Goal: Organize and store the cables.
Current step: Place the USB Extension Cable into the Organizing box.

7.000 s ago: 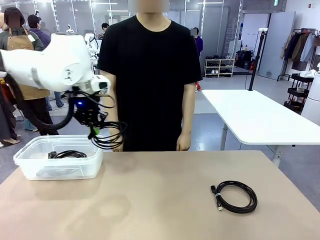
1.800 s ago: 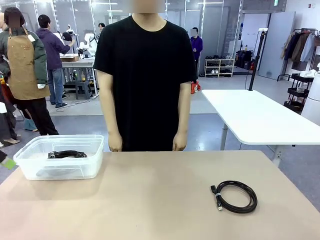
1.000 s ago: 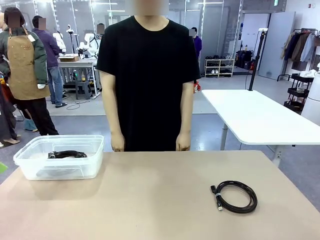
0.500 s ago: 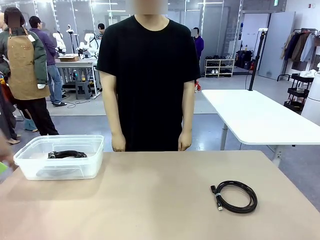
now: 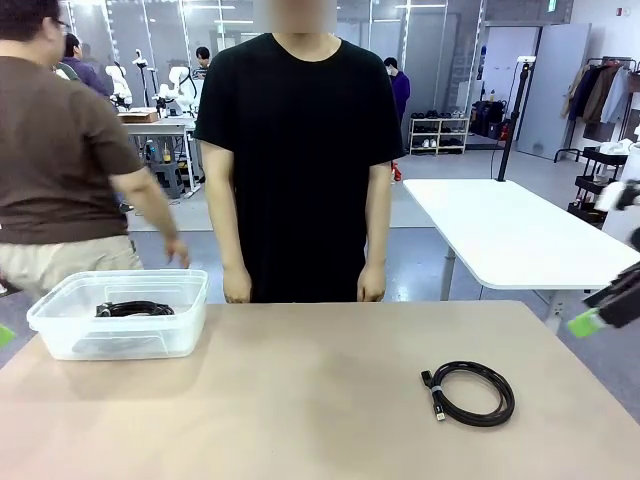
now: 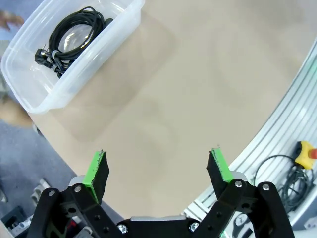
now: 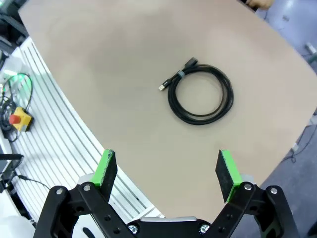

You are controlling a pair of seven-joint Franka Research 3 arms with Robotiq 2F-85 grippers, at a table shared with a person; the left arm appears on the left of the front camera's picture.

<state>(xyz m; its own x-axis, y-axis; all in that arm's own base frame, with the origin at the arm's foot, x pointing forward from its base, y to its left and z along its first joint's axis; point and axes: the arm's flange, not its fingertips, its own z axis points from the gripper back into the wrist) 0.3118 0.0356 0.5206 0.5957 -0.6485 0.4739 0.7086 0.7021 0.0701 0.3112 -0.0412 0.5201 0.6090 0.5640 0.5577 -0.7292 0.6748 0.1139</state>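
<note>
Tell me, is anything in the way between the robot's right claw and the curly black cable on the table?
No. The open right gripper hangs to the right of the coiled cable, with bare table around it.

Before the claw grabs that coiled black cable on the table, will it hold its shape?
The coiled cable is probably floppy; one small tie near its plug end binds the loops, so the far side may sag. It looks light and lies flat, unlikely to roll.

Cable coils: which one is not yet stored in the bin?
The coiled cable lying loose on the bare table, on the robot's right. The other two coils already sit inside the clear plastic bin at the left.
</note>
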